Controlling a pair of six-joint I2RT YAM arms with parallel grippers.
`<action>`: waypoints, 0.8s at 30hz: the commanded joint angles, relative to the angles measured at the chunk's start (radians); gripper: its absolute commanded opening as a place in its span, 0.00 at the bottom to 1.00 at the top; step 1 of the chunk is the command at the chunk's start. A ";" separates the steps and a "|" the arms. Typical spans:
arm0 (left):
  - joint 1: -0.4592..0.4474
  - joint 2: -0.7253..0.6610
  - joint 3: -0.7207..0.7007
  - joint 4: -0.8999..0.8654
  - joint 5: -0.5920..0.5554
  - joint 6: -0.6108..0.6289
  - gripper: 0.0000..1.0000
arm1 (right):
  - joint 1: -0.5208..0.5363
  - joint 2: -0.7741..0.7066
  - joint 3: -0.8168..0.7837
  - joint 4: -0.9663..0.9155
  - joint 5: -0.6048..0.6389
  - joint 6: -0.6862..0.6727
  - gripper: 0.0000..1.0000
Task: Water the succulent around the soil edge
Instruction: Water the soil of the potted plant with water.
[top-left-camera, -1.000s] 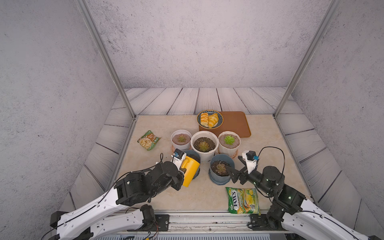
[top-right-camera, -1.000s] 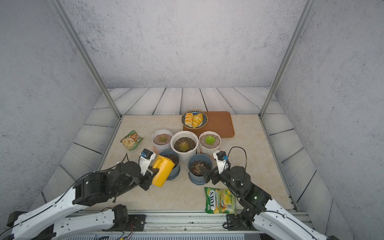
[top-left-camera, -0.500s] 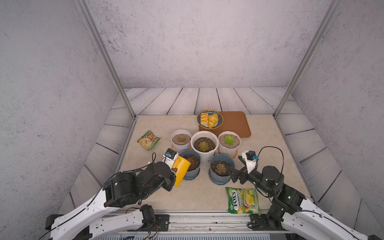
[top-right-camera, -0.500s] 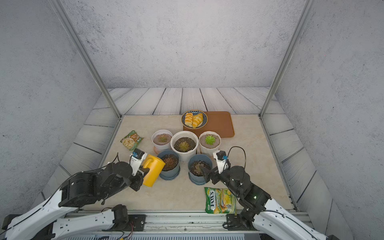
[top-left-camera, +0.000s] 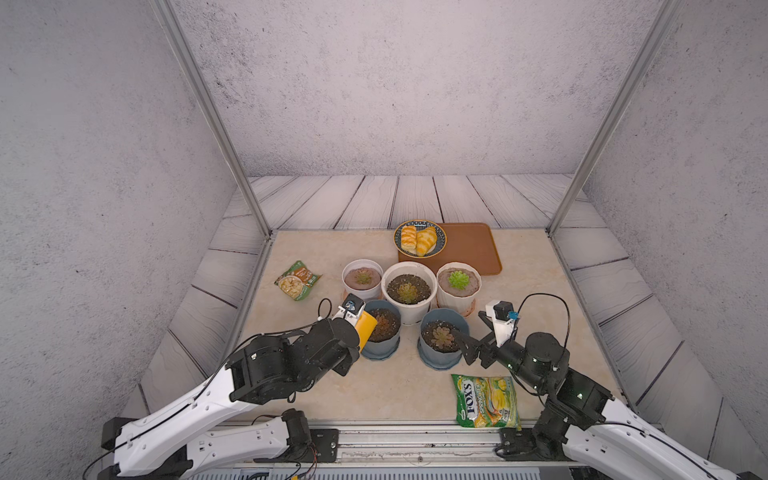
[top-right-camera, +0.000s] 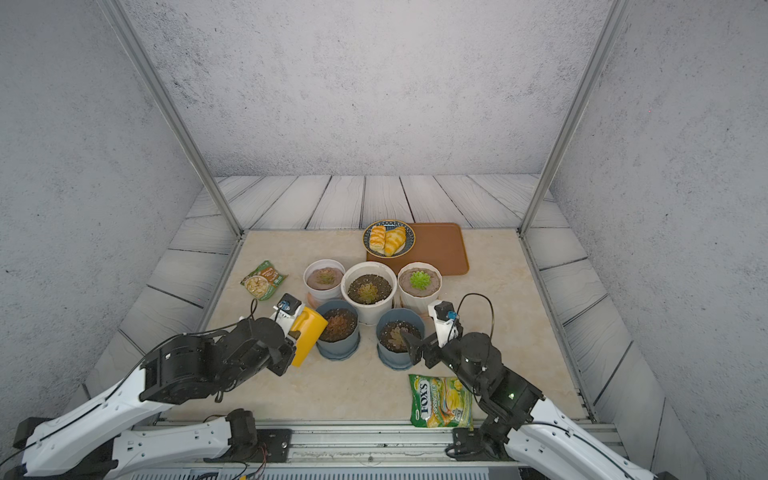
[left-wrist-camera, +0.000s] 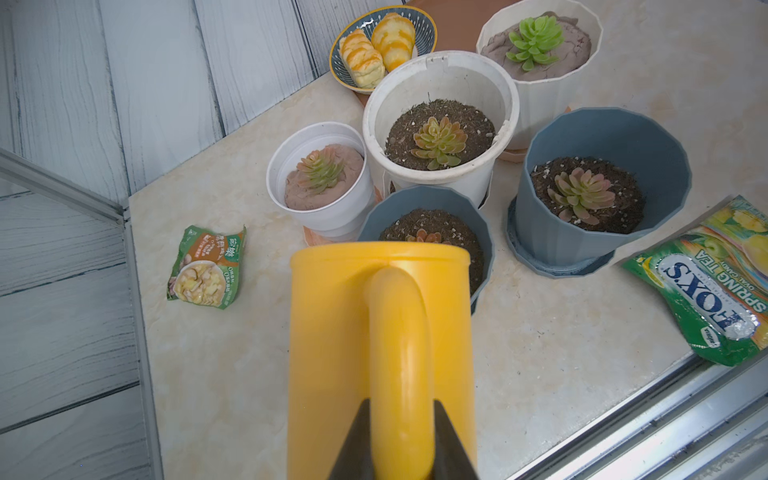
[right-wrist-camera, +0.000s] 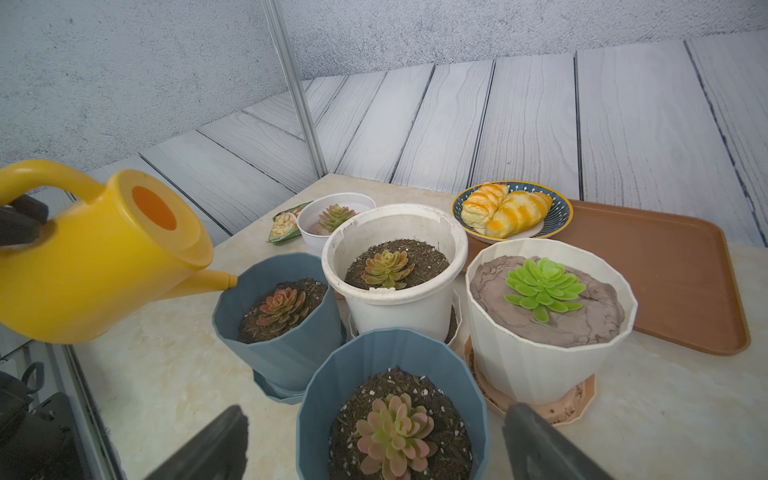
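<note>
blue pot (right-wrist-camera: 291, 353): reddish succulent (right-wrist-camera: 280, 306) in soil (right-wrist-camera: 309, 291) | watering can (right-wrist-camera: 91, 266): tilted

Both arms look alike to me: left arm (top-left-camera: 270, 370) and right arm (top-left-camera: 540, 361) each have white lower links and bulky black joint housings. Thin black cables (top-left-camera: 542, 294) loop off the wrists; white camera blocks (top-left-camera: 496, 318) carry blue connectors. Fingers (right-wrist-camera: 540, 449) are matte black. The right arm shows a small green light (top-right-camera: 512, 395).

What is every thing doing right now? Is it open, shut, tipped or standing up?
Watering can: tilted, spout at an upright blue pot's rim.
Left gripper: shut on the can's handle.
Right gripper: open, holding nothing.
Candy bag: lying flat.
Plate: holds two pastries, partly on the tray.
</note>
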 joint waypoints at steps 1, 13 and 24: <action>0.007 -0.005 0.005 0.084 -0.056 0.045 0.00 | -0.001 -0.014 0.010 -0.010 0.011 0.003 0.99; 0.012 0.146 0.033 0.167 -0.147 0.134 0.00 | -0.001 -0.024 0.016 -0.026 0.025 0.013 0.99; 0.028 0.256 0.073 0.251 -0.106 0.183 0.00 | -0.001 -0.046 0.016 -0.038 0.030 0.022 0.99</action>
